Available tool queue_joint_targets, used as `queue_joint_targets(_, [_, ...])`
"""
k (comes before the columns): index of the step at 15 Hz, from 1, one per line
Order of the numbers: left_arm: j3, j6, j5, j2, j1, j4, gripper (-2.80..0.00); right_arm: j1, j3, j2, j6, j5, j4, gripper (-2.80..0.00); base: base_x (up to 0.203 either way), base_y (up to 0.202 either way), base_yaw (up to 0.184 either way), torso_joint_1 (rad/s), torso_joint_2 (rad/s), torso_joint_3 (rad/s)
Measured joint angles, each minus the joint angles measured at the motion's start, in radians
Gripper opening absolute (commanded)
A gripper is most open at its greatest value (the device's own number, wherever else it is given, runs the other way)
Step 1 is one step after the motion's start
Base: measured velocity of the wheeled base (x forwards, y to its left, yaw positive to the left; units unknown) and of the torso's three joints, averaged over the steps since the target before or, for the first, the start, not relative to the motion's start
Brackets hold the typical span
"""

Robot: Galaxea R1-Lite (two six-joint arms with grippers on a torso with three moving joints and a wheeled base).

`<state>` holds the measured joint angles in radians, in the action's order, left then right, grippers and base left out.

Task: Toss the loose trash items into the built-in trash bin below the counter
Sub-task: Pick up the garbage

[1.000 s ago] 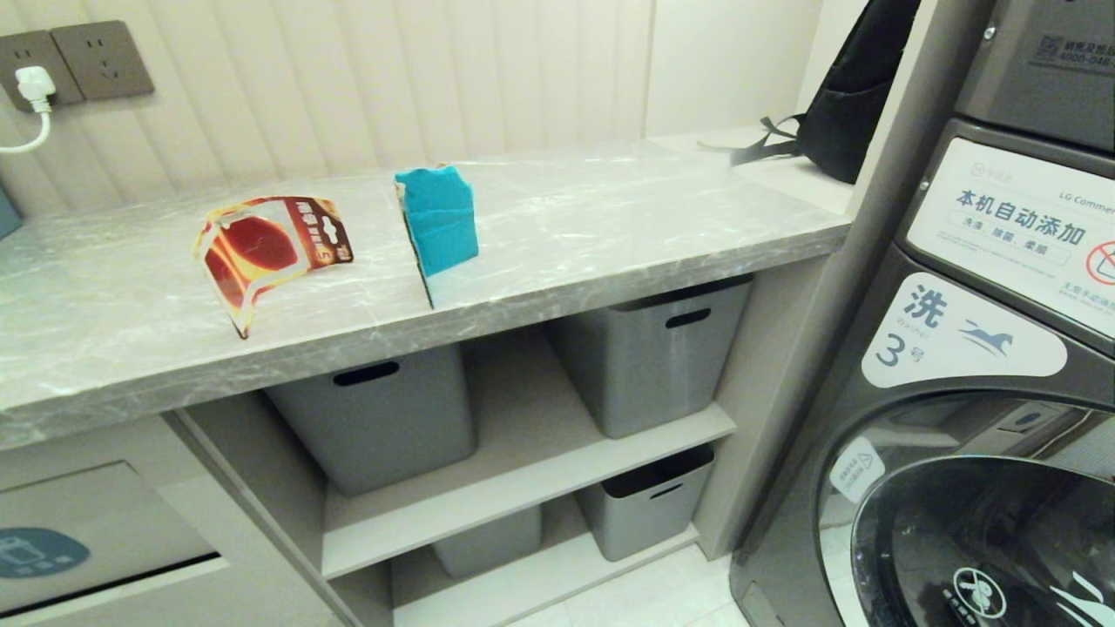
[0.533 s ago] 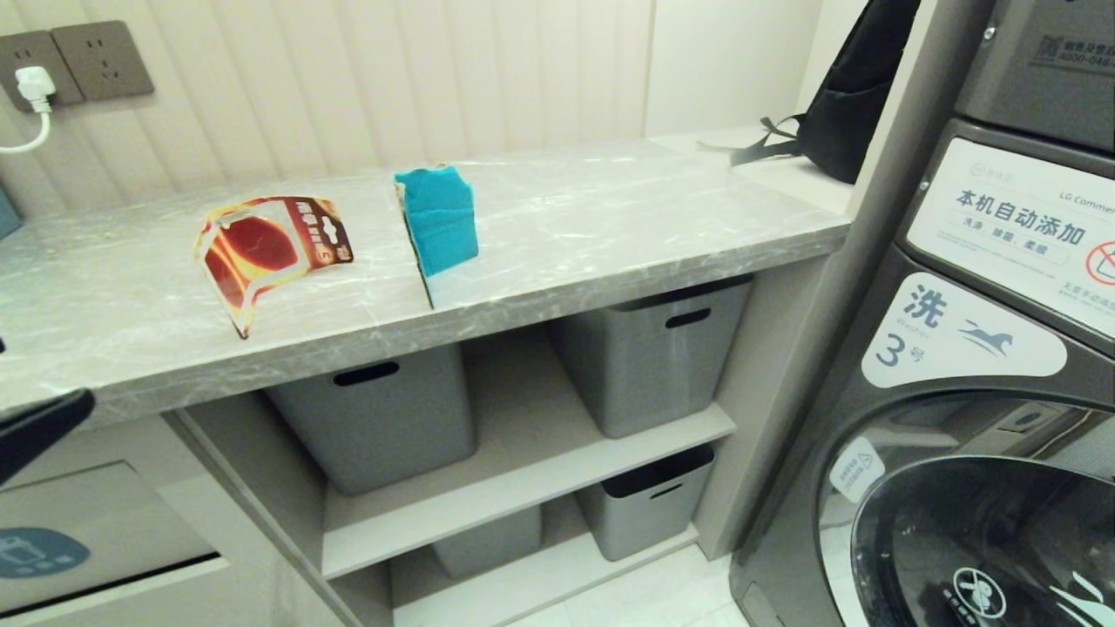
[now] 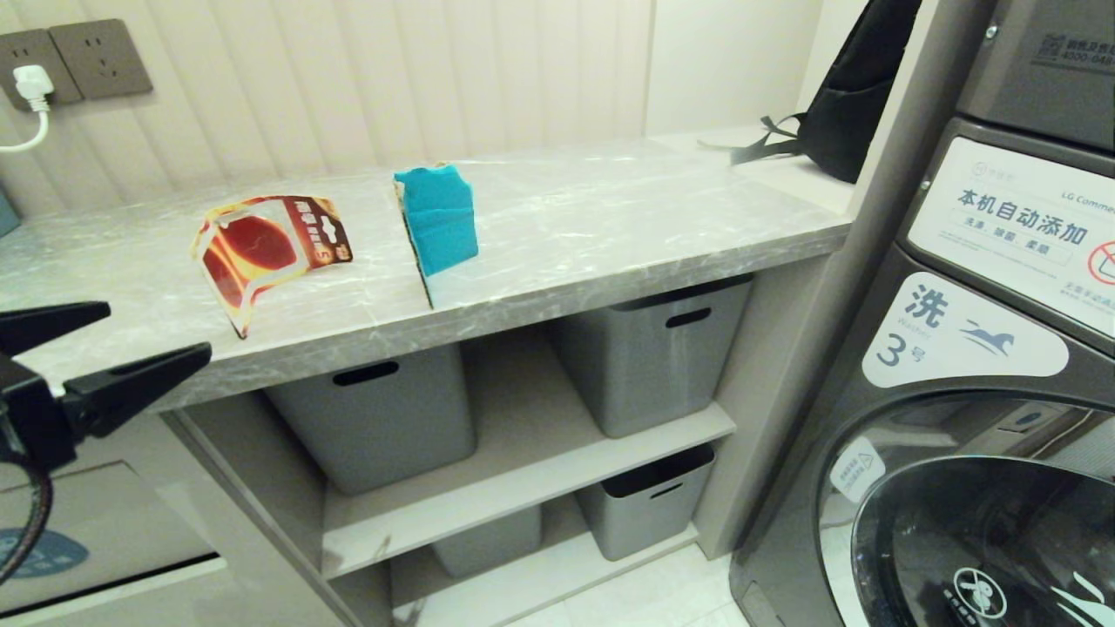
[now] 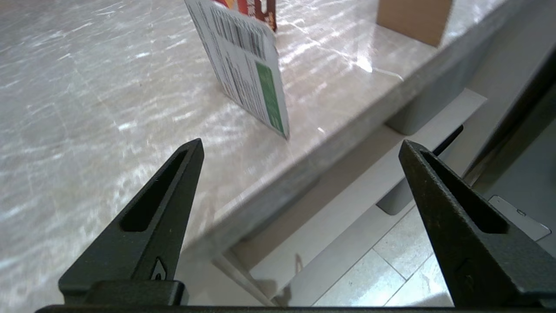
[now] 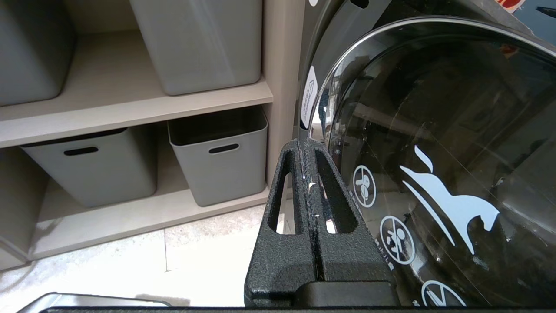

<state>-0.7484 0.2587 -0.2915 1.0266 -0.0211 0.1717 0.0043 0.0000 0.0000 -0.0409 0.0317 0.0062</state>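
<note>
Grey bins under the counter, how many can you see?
4. Two grey bins sit on the upper shelf, one on the left and one on the right. Two sit below them, left and right. More could hide beyond the picture's edge.

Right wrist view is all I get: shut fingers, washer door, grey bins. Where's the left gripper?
Observer: The left gripper is at the front edge of the counter, far left in the head view, open and empty.
Operator: Any trash up there?
Observer: Two pieces: a red-orange blister card nearest that gripper, and a teal cardboard piece further right.
Operator: Bin flap?
Observer: The trash bin flap sits below the counter, under the left gripper.
</note>
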Motion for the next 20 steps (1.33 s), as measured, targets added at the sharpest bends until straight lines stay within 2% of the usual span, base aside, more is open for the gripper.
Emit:
queue_joint_targets(17, [-0.192,-0.074,0.003,0.253,-0.003,0.009,0.00,0.000,0.000,0.000,0.000,0.000,0.000,-2.80,0.000,0.000,0.000,0.000,0.00,0.000])
queue_joint_targets(20, [-0.222,-0.080,0.036,0.282,-0.008,0.010,0.00,0.000,0.000,0.000,0.000,0.000,0.000,-2.80,0.000,0.000,0.000,0.000,0.00,0.000])
